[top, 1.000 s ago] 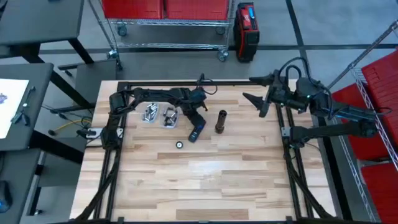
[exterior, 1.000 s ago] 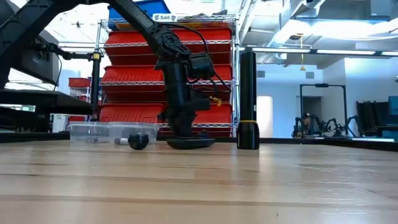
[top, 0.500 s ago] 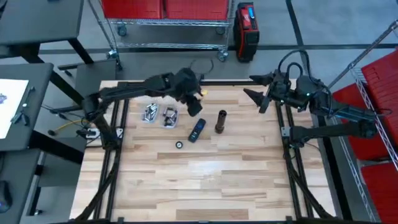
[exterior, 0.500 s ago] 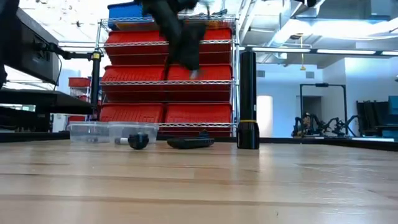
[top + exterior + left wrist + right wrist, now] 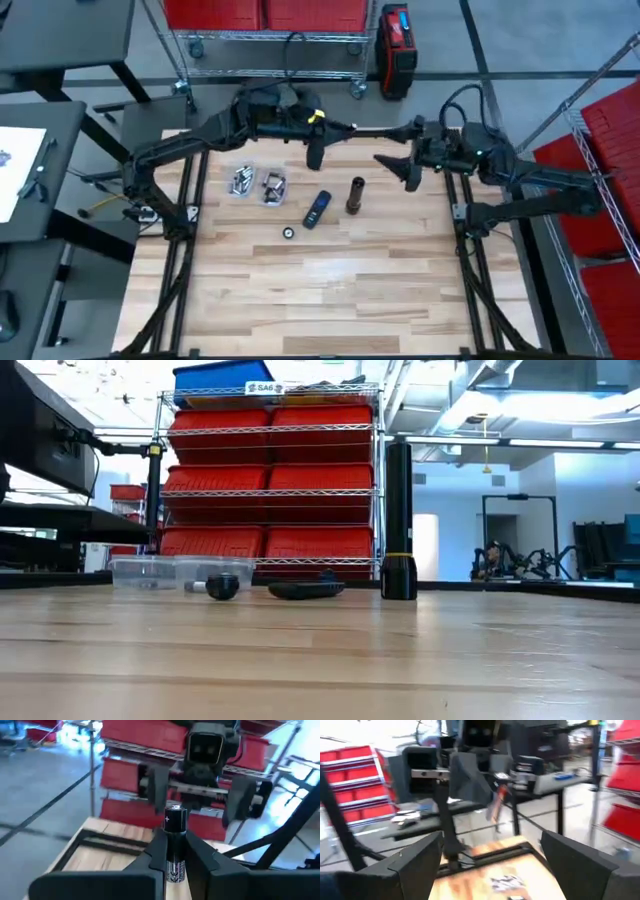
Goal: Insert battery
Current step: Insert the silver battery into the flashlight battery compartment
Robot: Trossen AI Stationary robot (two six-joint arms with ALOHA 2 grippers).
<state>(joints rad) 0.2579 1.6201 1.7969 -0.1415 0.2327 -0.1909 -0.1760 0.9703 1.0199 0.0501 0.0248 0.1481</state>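
The pale wooden worktop (image 5: 330,290) carries, near its rear edge, an upright black cylindrical flashlight body (image 5: 355,195), which serves as the landmark. Both dark arms hang above the worktop's rear edge: the left gripper (image 5: 314,152) is up and behind-left of the flashlight, the right gripper (image 5: 405,168) just behind-right of it with its fingers spread wide and empty. Two clear plastic trays (image 5: 257,183) sit well left of the flashlight, a flat black-and-blue piece (image 5: 317,208) lies just beside it on the left, and a small black round cap (image 5: 288,232) rests in front of that. The left fingers (image 5: 155,850) are closed on a cylindrical battery (image 5: 175,842). A second ago this gripper was low at the flat piece; it has since lifted and swung back. The battery could slip or tilt in this narrow pinch and miss the flashlight's opening.
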